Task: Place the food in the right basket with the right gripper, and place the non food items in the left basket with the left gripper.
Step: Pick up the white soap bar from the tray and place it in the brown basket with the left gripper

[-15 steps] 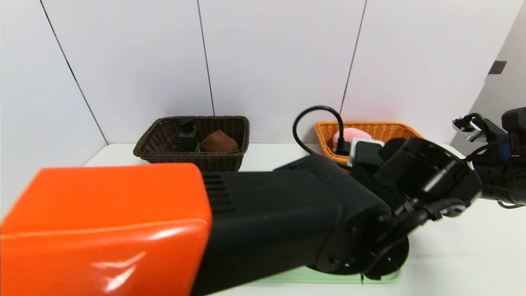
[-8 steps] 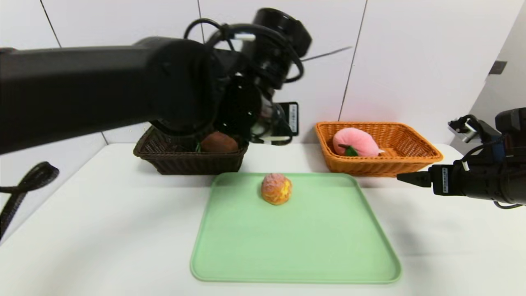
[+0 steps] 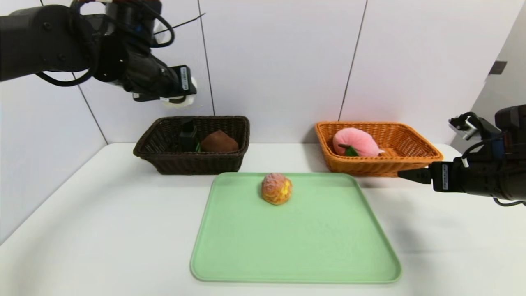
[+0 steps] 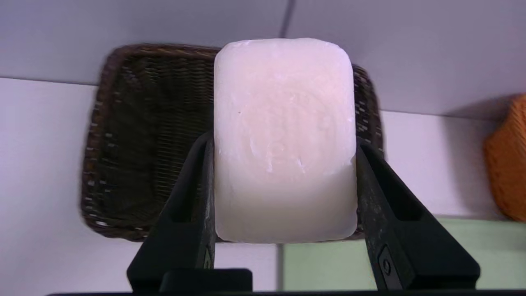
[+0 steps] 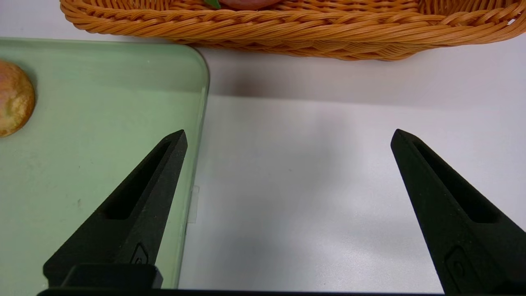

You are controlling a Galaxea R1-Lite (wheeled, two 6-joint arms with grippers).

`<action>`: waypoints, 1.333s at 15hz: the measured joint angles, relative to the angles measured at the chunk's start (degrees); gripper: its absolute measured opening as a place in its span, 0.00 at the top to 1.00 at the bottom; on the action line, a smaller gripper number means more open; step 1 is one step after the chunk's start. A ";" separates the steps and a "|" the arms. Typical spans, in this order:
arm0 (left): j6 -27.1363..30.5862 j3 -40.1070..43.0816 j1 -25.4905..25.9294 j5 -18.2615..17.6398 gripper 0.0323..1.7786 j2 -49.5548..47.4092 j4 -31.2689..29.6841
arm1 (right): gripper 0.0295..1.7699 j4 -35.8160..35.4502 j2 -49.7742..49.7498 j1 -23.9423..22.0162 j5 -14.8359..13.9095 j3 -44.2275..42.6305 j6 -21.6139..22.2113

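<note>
My left gripper (image 3: 183,93) hangs high at the back left, above the dark brown left basket (image 3: 193,163), and is shut on a white soap bar (image 3: 177,102). In the left wrist view the bar (image 4: 283,123) fills the gap between both fingers, over the basket (image 4: 135,135). A round golden bun (image 3: 276,188) lies at the far end of the green tray (image 3: 294,246). My right gripper (image 3: 404,175) hovers low beside the tray's right edge, open and empty (image 5: 288,132), in front of the orange right basket (image 3: 378,167).
The dark basket holds a black item (image 3: 188,138) and a brown lump (image 3: 219,142). A pink plush peach (image 3: 355,142) lies in the orange basket. Both baskets stand against the white back wall, and the white table (image 3: 102,230) spreads around the tray.
My left arm has swung away from in front of the head camera, up and to the left, carrying the bar to above the dark basket. The right arm has barely moved.
</note>
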 joint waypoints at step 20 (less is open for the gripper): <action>4.72 0.67 15.64 -13.85 0.47 11.45 -0.33 | 0.03 0.00 -0.26 0.23 -0.11 0.38 -0.45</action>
